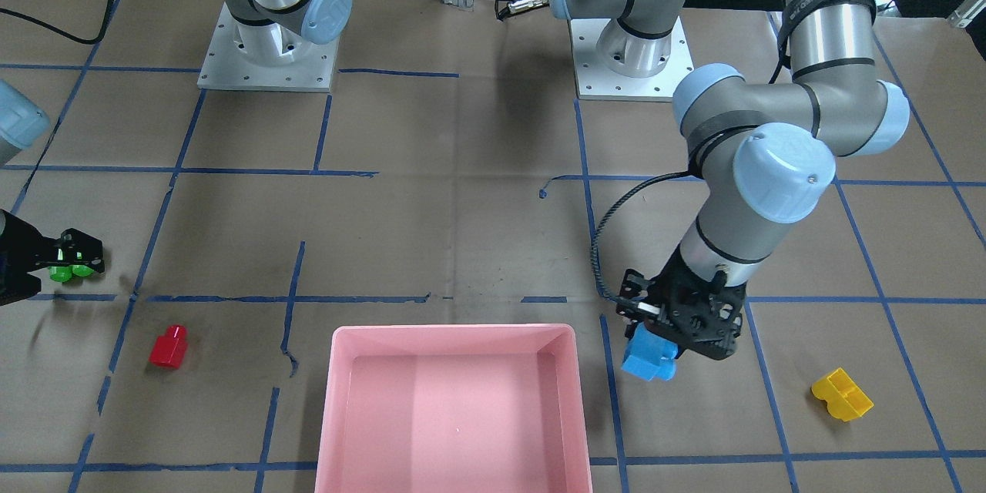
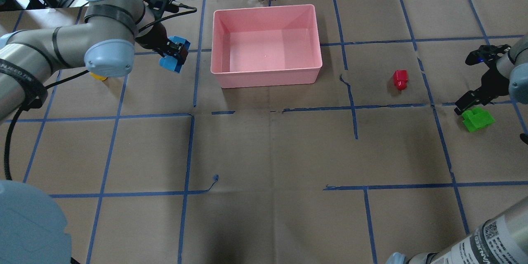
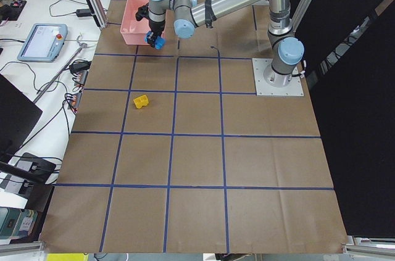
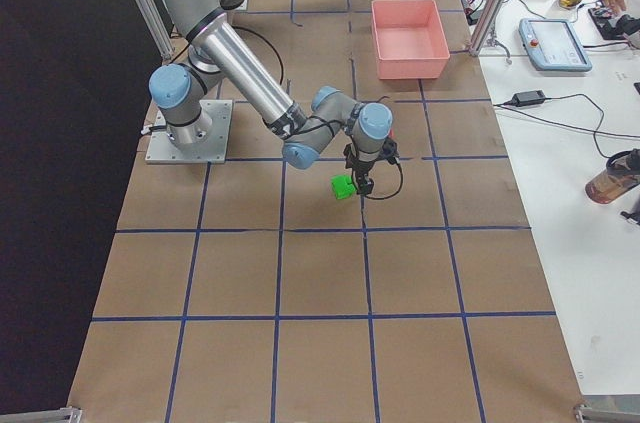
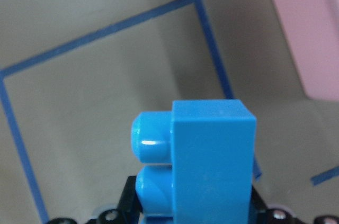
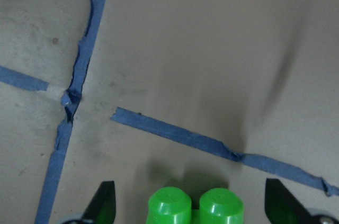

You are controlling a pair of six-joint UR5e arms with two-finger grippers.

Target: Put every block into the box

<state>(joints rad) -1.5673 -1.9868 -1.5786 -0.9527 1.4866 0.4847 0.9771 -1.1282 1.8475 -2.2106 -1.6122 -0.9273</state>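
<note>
blocks (image 1: 841,394) look light, hard, slick: best pinched on flat sides. left gripper (image 2: 175,53) clamps the blue block (image 5: 212,160); right gripper (image 6: 190,203) straddles the green block (image 6: 195,207), jaws wide.

brown-papered table (image 1: 462,231), blue tape grid (image 1: 231,298); on it pink box (image 2: 266,76), red block (image 1: 169,347), yellow block (image 1: 842,393).

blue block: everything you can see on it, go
The blue block is a glossy, bright blue plastic stud brick with a boxy body and round studs. Two studs show in the left wrist view, pointing sideways; the rest is out of frame. The left gripper is shut on it, and it seems held off the table. It sits beside the pink box, on the robot's left of it, not over it. Nothing else touches it.
</note>
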